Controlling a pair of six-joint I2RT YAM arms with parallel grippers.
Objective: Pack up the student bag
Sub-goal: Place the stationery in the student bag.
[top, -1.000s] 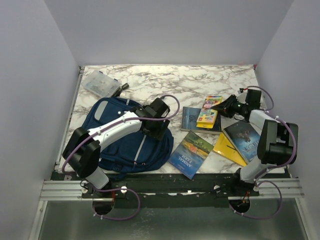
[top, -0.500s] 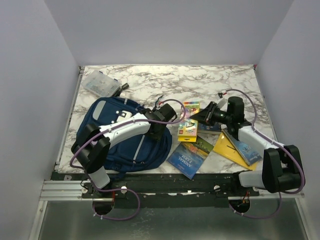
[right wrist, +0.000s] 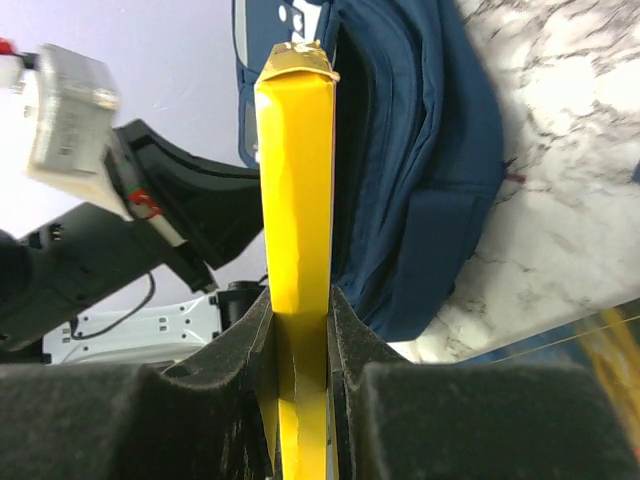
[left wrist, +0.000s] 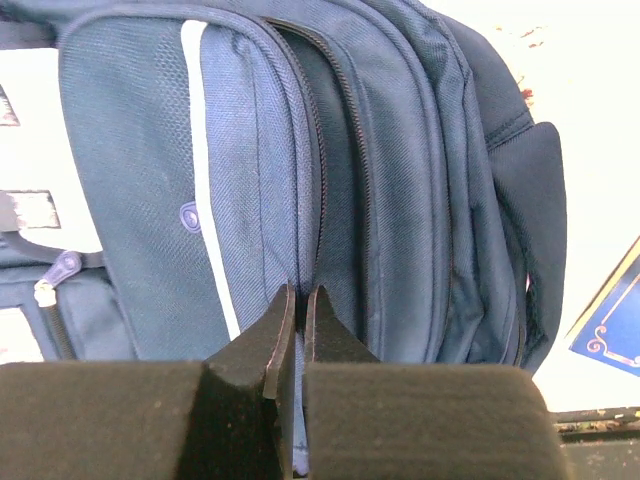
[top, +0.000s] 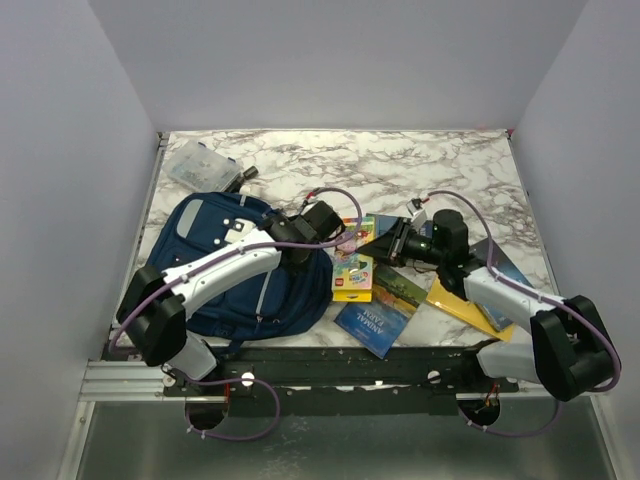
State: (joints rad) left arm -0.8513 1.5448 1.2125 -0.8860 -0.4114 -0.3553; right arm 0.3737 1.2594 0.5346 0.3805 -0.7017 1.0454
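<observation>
The student bag [top: 215, 275] is a navy backpack with grey stripes, lying at the left of the marble table. My left gripper [top: 298, 255] is at the bag's right edge. In the left wrist view its fingers [left wrist: 298, 296] are shut along a zipper seam of the bag [left wrist: 400, 180], with a sliver of blue fabric pinched between them. My right gripper [top: 388, 245] is shut on the long right side of a yellow crayon box [top: 352, 270]. The box [right wrist: 297, 180] runs front to back, its left side just beside the bag's edge.
An Animal Farm book [top: 380, 310] lies near the front edge. A yellow book [top: 458, 298] and a blue book [top: 500, 270] lie under the right arm. A clear plastic box [top: 200, 165] stands at the back left. The left arm [right wrist: 120, 250] fills the right wrist view's left side.
The right gripper has carried the crayon box left from the books to the bag's edge. The left gripper has shut on the bag's seam, and the bag has shifted slightly.
</observation>
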